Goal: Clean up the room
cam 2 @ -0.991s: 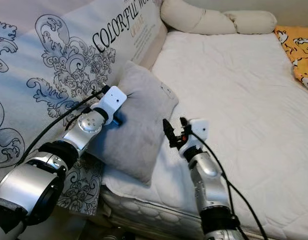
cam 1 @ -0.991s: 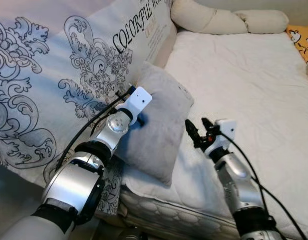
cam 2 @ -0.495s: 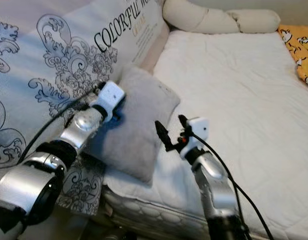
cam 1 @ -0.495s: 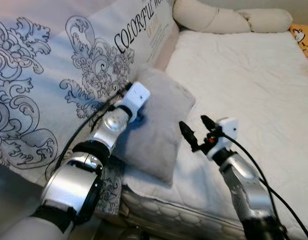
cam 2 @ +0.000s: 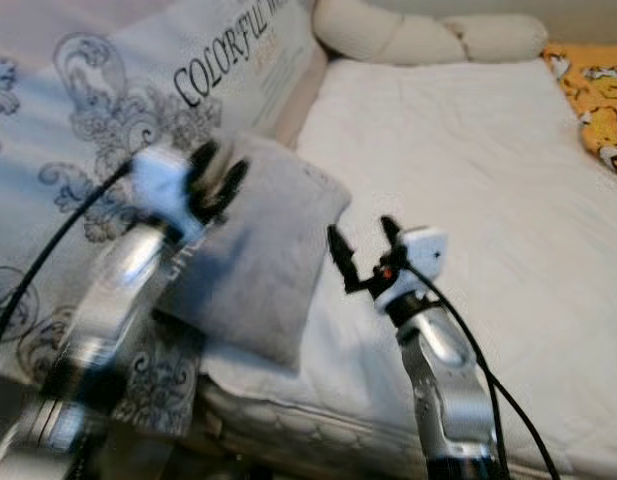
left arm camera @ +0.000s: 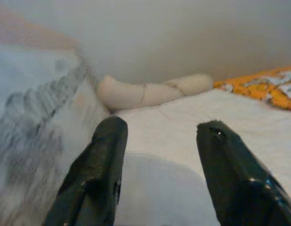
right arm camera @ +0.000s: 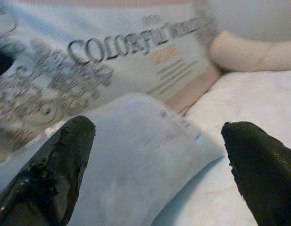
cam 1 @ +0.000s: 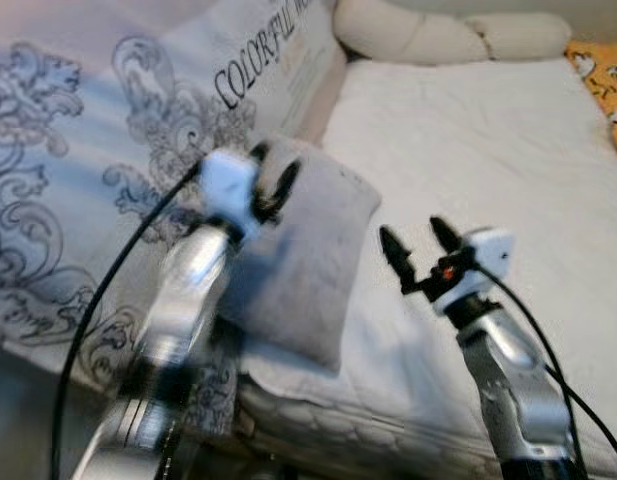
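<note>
One grey pillow (cam 1: 313, 255) between two released hands, left hand (cam 1: 271, 180), right hand (cam 1: 418, 248).

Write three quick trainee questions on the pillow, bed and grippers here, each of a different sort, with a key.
1. True or false: the right gripper is shut on the grey pillow.
2. The left gripper is at the pillow's: A) lower corner B) upper edge C) underside.
3. Fill in: the long cream bolster lies at the far end of the ____.

Key: 1 false, its fingers are spread, short of the pillow; 2 B; 3 bed.
</note>
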Motion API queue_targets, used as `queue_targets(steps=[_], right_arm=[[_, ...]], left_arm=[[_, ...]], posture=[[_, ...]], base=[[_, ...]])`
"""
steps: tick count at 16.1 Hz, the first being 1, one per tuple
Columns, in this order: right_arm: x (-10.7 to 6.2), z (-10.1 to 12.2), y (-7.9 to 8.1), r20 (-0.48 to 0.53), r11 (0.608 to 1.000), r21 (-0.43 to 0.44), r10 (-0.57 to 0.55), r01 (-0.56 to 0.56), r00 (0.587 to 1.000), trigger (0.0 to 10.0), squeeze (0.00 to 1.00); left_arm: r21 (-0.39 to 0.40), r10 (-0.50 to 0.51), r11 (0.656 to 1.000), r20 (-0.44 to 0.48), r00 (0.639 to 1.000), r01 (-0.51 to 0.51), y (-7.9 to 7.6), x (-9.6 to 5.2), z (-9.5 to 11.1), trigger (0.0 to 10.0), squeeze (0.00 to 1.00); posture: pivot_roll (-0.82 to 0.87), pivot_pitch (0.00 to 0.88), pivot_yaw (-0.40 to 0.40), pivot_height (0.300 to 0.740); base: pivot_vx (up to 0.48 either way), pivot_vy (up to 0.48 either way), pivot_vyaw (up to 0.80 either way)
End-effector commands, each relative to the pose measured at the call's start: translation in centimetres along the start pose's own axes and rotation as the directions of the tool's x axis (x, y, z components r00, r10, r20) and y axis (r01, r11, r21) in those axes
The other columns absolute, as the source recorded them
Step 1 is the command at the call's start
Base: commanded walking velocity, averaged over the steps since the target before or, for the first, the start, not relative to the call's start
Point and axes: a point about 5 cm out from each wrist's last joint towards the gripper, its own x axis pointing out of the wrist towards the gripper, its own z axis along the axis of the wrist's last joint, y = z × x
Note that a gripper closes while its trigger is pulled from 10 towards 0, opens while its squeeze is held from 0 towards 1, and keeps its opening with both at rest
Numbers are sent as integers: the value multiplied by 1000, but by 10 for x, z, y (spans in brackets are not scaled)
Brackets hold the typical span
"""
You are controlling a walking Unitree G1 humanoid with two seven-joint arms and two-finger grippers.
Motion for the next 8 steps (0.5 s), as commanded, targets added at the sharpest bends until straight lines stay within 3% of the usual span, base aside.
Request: queue_targets(steps=[1,2,5,8], right_arm=[[0,4,1,2,1000,7,-28,28,1000,10000,1000],[-4,2,2,-32,997,-13,-73,73,997,10000,1000],[-8,-3,1,-91,988,13,-151,153,984,10000,1000],[-10,-8,9,-136,990,22,-135,139,981,10000,1000]], left_arm=[[-8,45,999,10,999,-45,8,-5,8,10000,1000],[-36,110,993,-7,994,-111,8,-26,3,10000,702],[29,166,986,-99,981,-164,2,-56,0,10000,690],[58,225,974,-179,958,-218,11,-69,-5,10000,694]], posture=[[-21,0,109,740],[-3,0,87,740],[44,0,45,740],[45,0,42,740]], base=[[0,0,0],[0,0,0],[0,-86,0],[0,-457,0]])
